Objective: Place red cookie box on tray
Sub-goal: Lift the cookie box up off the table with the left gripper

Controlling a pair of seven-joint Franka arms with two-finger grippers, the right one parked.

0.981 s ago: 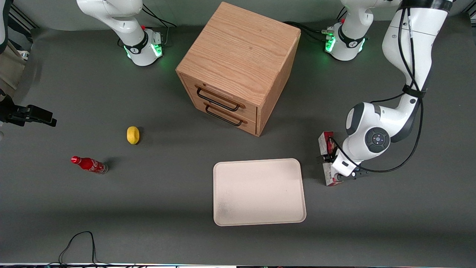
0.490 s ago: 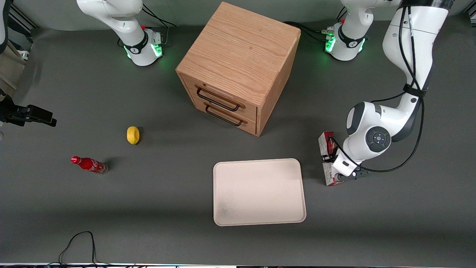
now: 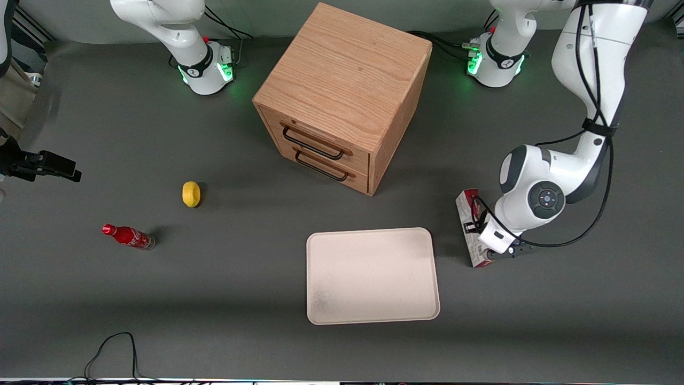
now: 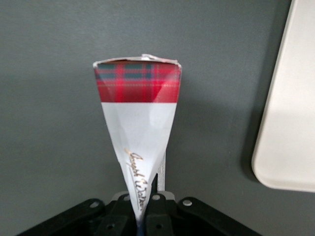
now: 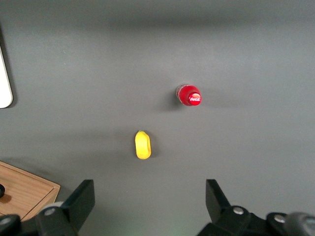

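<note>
Gripper (image 3: 483, 241) apparently clasps red cookie box (image 4: 138, 105).

My front camera looks steeply down over the whole grey table, while my left wrist camera sits close above the red-and-white cardboard cookie box (image 4: 138, 123), both sharing the cream-white rimmed tray (image 3: 372, 275) edge.

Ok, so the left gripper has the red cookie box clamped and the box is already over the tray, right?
Not quite. The gripper is clamped on the red cookie box, but the box is not over the tray. The front view shows it beside the tray, toward the working arm's end of the table, with dark table between them. The left wrist view agrees: box and tray rim are apart.
</note>
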